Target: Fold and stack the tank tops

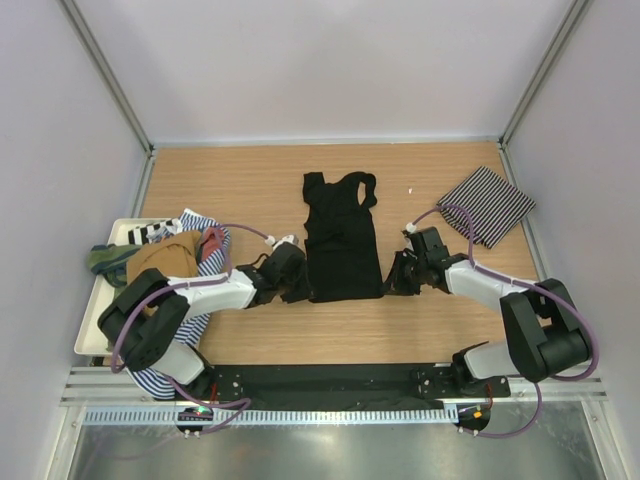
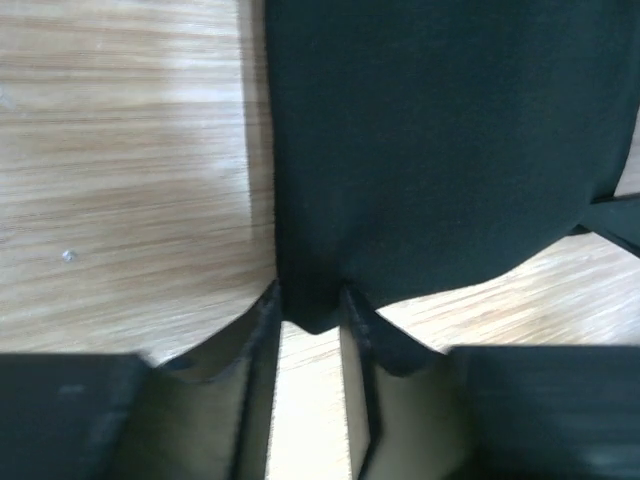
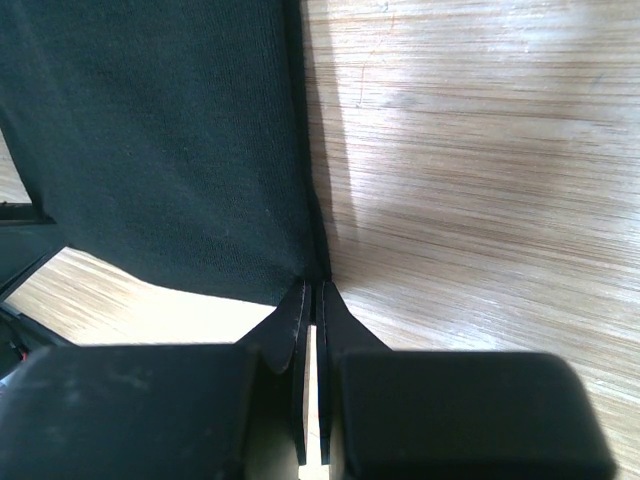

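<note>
The left tool (image 2: pixel 312 300) stands partly open with the near left hem corner of the black tank top (image 1: pixel 342 245) loose between its fingertips, and the right tool (image 3: pixel 312 288) is pinched shut on the near right corner. The top lies flat in the middle of the bench (image 1: pixel 250 180), straps pointing away. A heap of tank tops (image 1: pixel 172 255) fills the white tray (image 1: pixel 86 338) at left, and a folded black-and-white striped tank top (image 1: pixel 487 205) lies at the far right.

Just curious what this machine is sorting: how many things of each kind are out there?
Grippers: 2, left gripper and right gripper
White tray: 1
Tops outside the tray: 2, black tank top and striped top
Heap of clothes in the tray: 1, pieces uncountable
Total: 6
</note>
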`<state>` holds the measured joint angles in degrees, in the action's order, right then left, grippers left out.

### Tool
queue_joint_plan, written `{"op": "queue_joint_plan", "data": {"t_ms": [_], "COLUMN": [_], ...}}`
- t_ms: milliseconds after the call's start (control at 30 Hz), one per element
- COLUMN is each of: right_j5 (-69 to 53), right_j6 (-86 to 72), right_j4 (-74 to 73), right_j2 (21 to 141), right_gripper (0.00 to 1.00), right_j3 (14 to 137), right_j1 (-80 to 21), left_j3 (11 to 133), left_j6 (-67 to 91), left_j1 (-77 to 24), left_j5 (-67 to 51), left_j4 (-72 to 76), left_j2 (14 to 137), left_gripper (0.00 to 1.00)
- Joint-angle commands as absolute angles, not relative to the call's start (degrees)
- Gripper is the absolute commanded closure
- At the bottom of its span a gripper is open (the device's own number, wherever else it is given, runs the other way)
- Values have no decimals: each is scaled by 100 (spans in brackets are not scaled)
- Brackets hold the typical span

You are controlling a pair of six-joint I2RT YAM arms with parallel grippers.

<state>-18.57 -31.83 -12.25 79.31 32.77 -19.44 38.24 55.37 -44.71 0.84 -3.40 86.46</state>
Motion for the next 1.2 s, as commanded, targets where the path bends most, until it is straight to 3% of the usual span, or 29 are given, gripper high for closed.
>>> {"op": "queue_joint_plan", "data": {"t_ms": [0,100,133,167,433,533,667,933,1167], "right_j5": [-1793,-1802,-1819,-1828,-1784,-1784,-1679,-1943,-1995], "right_j6": [-3164,-3155,-3147,-3146,-3094,-3050,-3190,-3568,-3639], "right_j4": [-1239,-1274,-1274,-1283,-1590,-2117,-2750,-2549,-3031], "right_j2": [7726,7682,7673,7664,7839,7981,7367,6110,5336], "right_gripper": [94,94,94,94,99,99,99,99,99], "right_j3": [3305,3313,3305,3322,3752,4882,5379,3008,2813], "right_j1": [-1960,-1960,-1960,-1960,-1969,-1969,-2004,-2100,-2180], "left_j3": [3779,3718,3709,3709,4523,5304,5810,3939,3691], "left_j6": [5616,5722,5765,5766,5354,5002,4886,6071,6345], "left_j1": [-4526,-4684,-4711,-4737,-4572,-4255,-4359,-5675,-6126], "left_j5": [140,211,202,193,202,18,413,509,694], "left_j4": [-519,-545,-545,-536,-1071,-1773,-2645,-1943,-2171], "left_j2": [8780,8771,8780,8806,8956,8851,8114,7700,7313], "left_gripper": [73,88,98,100,100,100,100,100,100]}}
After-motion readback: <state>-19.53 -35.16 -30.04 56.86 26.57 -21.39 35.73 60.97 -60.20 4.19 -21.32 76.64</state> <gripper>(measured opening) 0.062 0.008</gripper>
